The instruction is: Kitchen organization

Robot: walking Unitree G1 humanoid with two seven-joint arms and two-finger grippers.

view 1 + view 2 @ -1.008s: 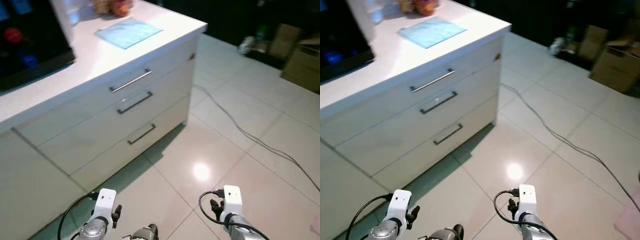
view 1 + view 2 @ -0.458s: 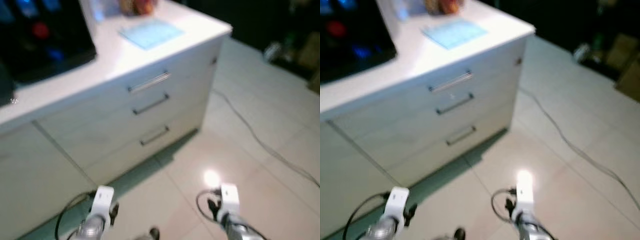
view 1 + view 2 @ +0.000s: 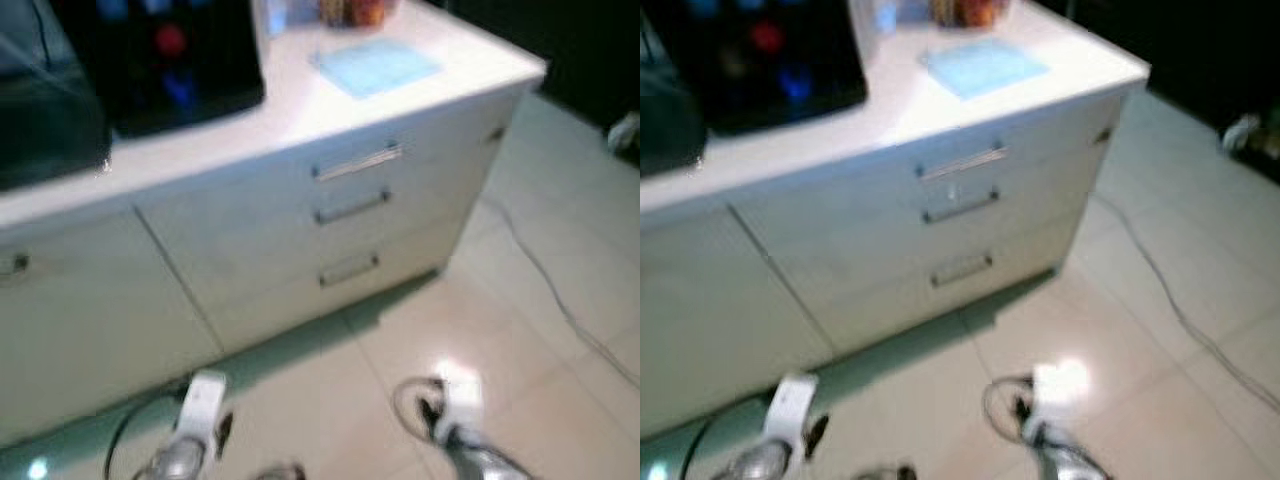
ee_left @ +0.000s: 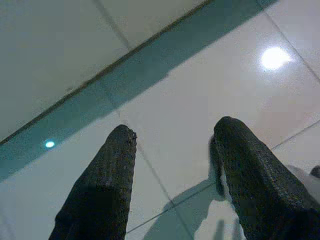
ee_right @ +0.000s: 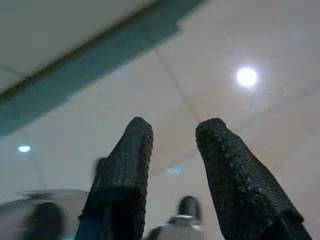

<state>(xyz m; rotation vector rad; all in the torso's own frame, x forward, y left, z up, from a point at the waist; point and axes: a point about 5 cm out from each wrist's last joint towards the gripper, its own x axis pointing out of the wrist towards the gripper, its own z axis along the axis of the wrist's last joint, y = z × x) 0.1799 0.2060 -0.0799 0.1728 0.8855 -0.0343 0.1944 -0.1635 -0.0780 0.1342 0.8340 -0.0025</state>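
Observation:
A white kitchen counter (image 3: 300,112) stands ahead, with three stacked drawers (image 3: 352,206) in its front. On top lie a light blue cloth (image 3: 378,65), a black appliance (image 3: 160,60) and a container of red and orange items (image 3: 352,10). Both arms hang low over the tiled floor: left arm (image 3: 200,415), right arm (image 3: 455,410). My left gripper (image 4: 175,129) is open above bare tiles with nothing between its fingers. My right gripper (image 5: 176,125) is open too and holds nothing.
A cabinet door (image 3: 90,300) with a handle (image 3: 15,263) sits left of the drawers. A dark cable (image 3: 545,285) runs across the glossy floor to the right of the counter. The head views are blurred.
The whole picture has shifted right and blurred, so the camera has turned left; more of the black appliance and the left cabinet shows. Both arms still hang low.

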